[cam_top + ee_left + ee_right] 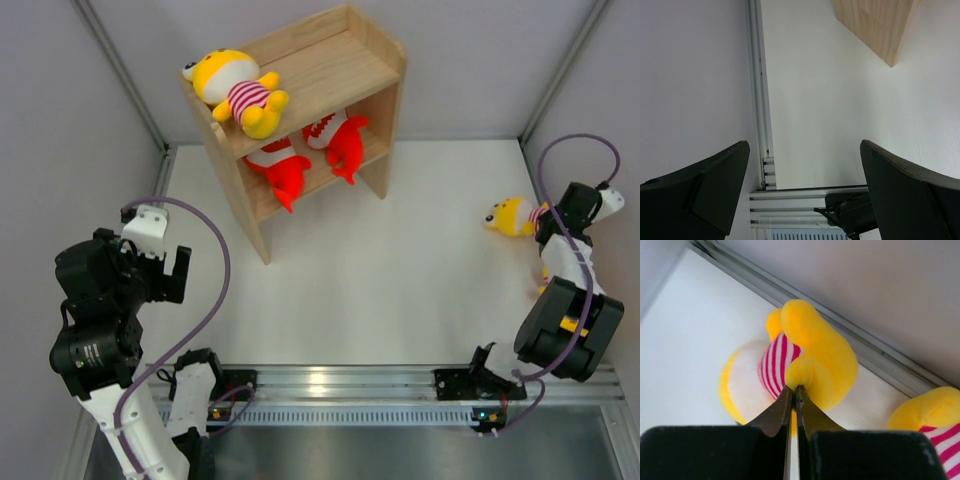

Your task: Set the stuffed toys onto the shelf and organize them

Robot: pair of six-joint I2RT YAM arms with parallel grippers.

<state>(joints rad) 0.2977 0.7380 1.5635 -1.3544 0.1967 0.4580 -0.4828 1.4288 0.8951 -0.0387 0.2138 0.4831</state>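
White table: at three o'clock, right gripper, arm folded, pinches a yellow toy (left gripper gapes, empty).

Top: overhead, whole table. Left wrist: low, shares shelf corner. Right wrist: close on yellow toy.

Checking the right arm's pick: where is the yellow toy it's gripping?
In the top view, the yellow toy is at the right edge of the table, its limb pinched in the right gripper.
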